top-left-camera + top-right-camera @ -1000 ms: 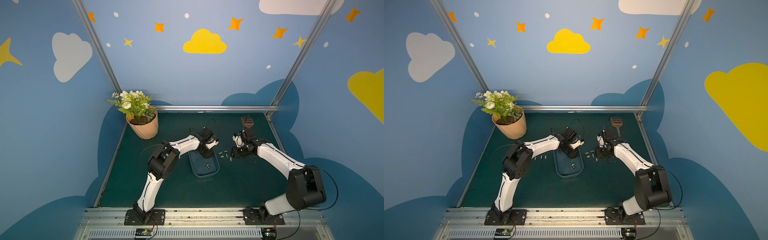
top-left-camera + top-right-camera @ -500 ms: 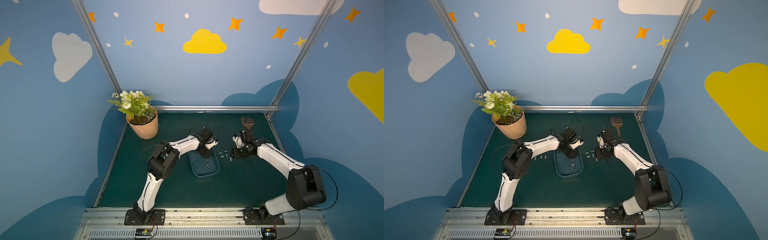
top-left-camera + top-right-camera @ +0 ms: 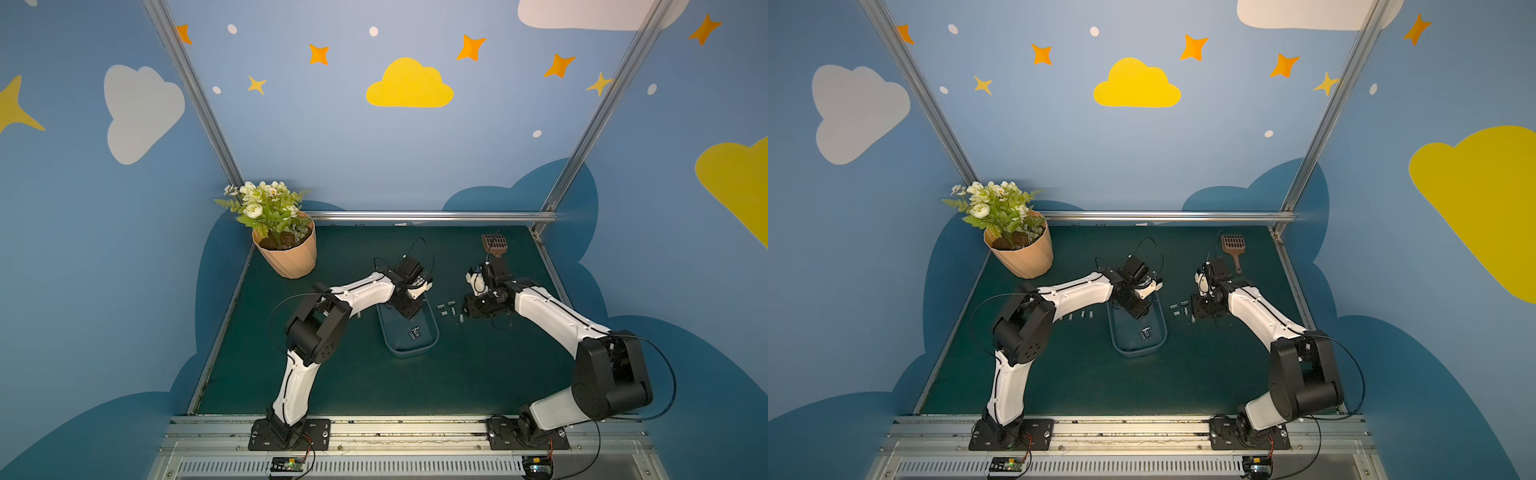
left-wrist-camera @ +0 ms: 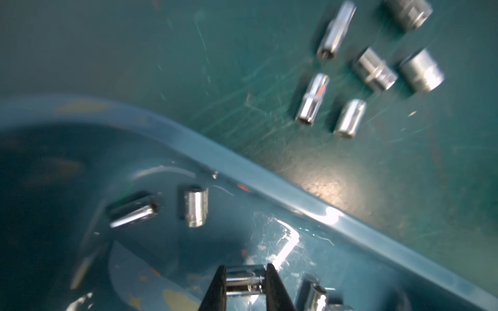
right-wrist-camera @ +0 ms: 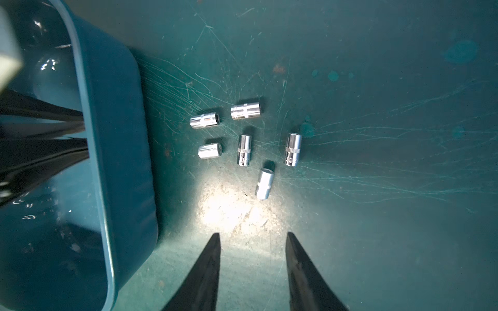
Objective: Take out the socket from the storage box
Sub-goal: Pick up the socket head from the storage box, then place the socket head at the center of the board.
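We see left gripper [image 4: 245, 269] jaws narrower than second ago, now pinching socket [image 4: 244, 281] from both sides, low inside storage box [image 4: 296, 198].

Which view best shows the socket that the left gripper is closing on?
The left wrist view: the socket appears close up, clamped in the left gripper, inside the storage box. In both top views the gripper's body hides it. The right wrist view shows only that gripper's dark fingers in the box.

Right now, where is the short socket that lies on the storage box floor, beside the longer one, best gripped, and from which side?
Probably from above, pinching the short socket across its barrel at mid-length: it lies on its side, and the storage box wall blocks a level approach.
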Robot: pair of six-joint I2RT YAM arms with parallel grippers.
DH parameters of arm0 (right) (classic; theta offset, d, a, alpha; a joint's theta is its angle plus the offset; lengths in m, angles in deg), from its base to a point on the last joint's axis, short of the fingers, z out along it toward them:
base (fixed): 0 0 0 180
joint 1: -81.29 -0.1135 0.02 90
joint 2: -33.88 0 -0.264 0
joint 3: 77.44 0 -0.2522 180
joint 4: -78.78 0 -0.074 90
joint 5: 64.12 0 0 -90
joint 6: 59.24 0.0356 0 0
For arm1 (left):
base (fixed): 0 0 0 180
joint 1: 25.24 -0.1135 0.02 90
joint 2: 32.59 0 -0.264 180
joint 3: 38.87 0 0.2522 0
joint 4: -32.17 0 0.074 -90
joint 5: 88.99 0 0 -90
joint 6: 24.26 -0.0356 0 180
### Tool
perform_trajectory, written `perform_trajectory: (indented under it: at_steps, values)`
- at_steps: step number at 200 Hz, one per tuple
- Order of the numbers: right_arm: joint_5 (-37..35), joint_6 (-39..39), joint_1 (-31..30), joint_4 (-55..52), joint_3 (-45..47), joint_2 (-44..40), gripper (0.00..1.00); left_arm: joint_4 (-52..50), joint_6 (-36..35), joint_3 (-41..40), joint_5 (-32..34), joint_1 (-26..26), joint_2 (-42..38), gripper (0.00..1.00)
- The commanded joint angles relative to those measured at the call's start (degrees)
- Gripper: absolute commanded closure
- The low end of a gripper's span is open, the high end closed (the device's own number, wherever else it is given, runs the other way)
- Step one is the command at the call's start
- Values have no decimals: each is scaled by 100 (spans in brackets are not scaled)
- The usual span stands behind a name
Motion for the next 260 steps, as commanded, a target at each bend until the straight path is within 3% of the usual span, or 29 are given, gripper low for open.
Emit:
perform_trajectory:
  at_steps: [1, 68, 146, 191, 260]
  values:
    - [57, 36, 19, 17, 25, -66, 60, 112, 158, 52, 191, -7, -527, 76]
    - [127, 54, 20, 71, 30, -26, 59, 257, 601, -564, 1296, -199, -1662, 77]
    - [268, 69, 11, 144, -18, 103, 60, -97, 1577, -2057, 1390, -1780, -2917, 77]
    - [288, 92, -1, 152, -11, 97, 60, -258, 1769, -2426, 1205, -2590, -2753, 76]
    - [198, 63, 11, 91, 43, 13, 60, 51, 1955, -2717, 1105, -3124, -2117, 77]
